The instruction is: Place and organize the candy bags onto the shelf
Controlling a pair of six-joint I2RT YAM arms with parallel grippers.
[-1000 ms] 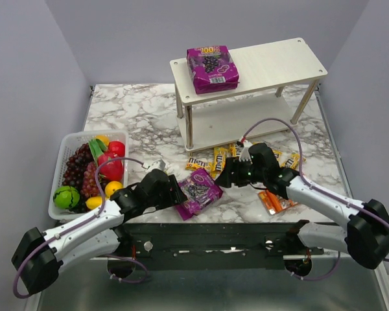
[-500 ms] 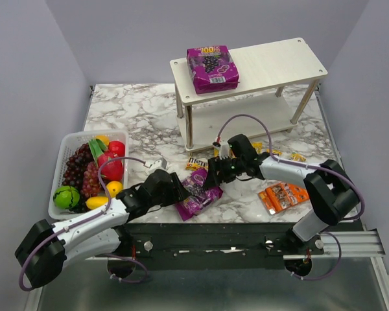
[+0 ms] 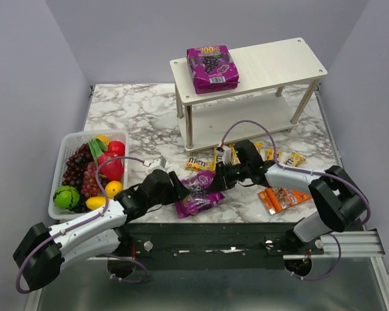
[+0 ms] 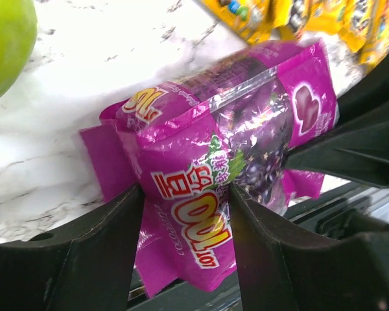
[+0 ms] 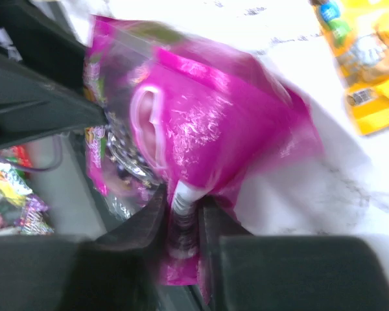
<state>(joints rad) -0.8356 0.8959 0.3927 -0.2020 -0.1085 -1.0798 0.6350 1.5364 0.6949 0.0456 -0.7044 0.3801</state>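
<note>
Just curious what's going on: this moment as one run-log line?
left gripper: grips purple pouch | right gripper: grips its other end | second pouch: on shelf top

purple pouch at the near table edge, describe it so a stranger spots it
On the marble table, near its front edge, lies a glossy purple pouch. Its twin sits atop the shelf; this one is clamped by the left gripper and right gripper.

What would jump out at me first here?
At the table's front edge, the left gripper and right gripper both pinch one glossy purple candy pouch from opposite ends. A matching pouch lies on the top tier of the white shelf at the back. A fruit basket sits far left.
</note>
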